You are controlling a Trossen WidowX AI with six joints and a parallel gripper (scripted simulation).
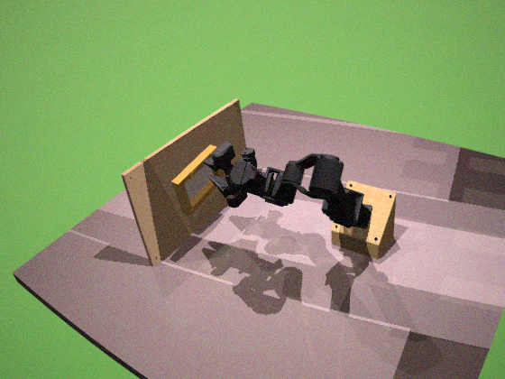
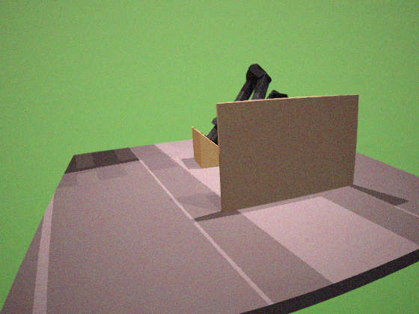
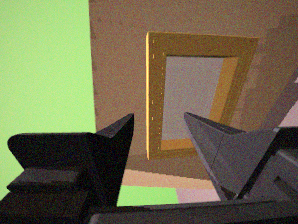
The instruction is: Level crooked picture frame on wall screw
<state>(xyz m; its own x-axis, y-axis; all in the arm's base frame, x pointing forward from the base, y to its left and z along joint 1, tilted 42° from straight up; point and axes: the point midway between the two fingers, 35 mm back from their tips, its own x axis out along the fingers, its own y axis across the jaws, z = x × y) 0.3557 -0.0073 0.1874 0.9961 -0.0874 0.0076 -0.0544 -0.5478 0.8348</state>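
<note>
The yellow picture frame (image 1: 194,164) (image 3: 156,95) hangs on the front of the upright board. In the top view its top rail climbs toward the far end more steeply than the board's top edge, so it looks crooked, far end high. The screw and the notched strip are hidden. My gripper (image 1: 207,169) (image 3: 158,116) is open, with nothing held, close in front of the far half of the frame. In the wrist view one fingertip lies outside the top rail and the other over the grey picture. Contact cannot be told. The board hides the fingers in the exterior view.
The brown board (image 1: 135,194) (image 2: 288,149) (image 3: 117,75) stands upright on the table (image 1: 135,311) (image 2: 112,224). The arm reaches to it from a wooden base block (image 1: 383,212) (image 2: 202,153). Shadows of the arm and board lie across the table.
</note>
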